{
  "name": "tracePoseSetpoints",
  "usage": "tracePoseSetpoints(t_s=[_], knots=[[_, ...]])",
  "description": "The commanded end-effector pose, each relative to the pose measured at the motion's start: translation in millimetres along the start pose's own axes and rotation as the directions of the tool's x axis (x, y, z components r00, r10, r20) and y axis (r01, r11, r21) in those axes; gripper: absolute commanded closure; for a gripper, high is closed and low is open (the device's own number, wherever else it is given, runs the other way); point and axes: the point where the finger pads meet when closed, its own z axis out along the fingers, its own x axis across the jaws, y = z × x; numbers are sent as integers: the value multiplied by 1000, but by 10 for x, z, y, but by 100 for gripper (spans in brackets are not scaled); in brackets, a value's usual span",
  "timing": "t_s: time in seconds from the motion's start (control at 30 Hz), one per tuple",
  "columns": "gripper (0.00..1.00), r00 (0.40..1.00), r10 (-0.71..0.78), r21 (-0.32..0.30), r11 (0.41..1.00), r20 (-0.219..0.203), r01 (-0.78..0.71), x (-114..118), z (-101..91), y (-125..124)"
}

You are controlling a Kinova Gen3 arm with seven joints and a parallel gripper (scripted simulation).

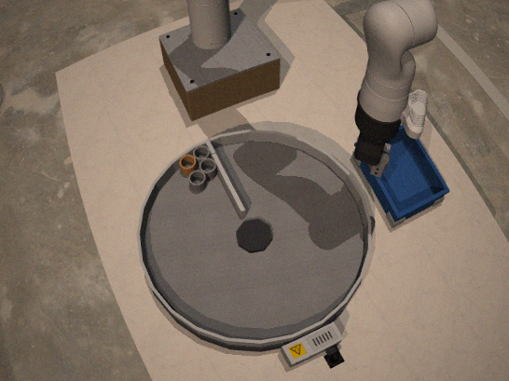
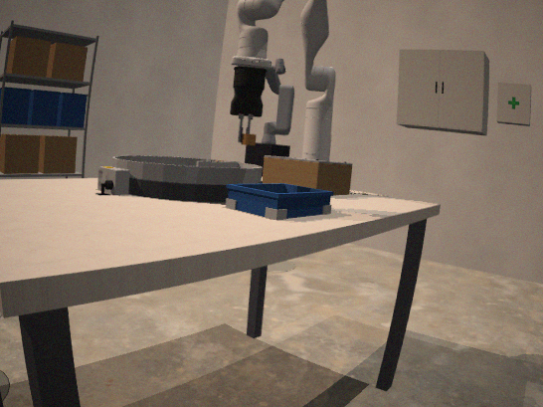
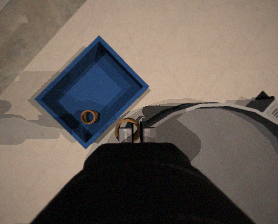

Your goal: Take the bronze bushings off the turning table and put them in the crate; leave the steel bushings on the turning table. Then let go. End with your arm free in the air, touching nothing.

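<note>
A bronze bushing [image 3: 127, 129] is clamped between the nearly closed fingers of the gripper [image 3: 135, 134], low in the middle of the wrist frame, over the near rim of the blue crate [image 3: 48, 102]. The bushing is best carried further over the crate floor, lowered, and only then released, so that the rim is not struck. It appears as a short orange-brown ring with a hollow centre. 1 bronze bushing in the crate [image 3: 89, 116] lies near the lower corner. In the upper left of the turning table [image 1: 261, 336], 1 remaining bronze bushing [image 1: 187, 164] stands touching 3 steel bushings [image 1: 207, 168].
</note>
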Motion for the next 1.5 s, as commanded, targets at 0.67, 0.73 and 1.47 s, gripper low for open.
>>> tracePoseSetpoints(t_s=[0.67, 0.73, 1.47], knots=[[100, 1000, -31, 4, 1000, -4, 31, -313, 22, -737], [100, 1000, -31, 4, 1000, -4, 31, -313, 22, -737], [100, 999, -32, 5, 999, -4, 32, -318, 263, -741]])
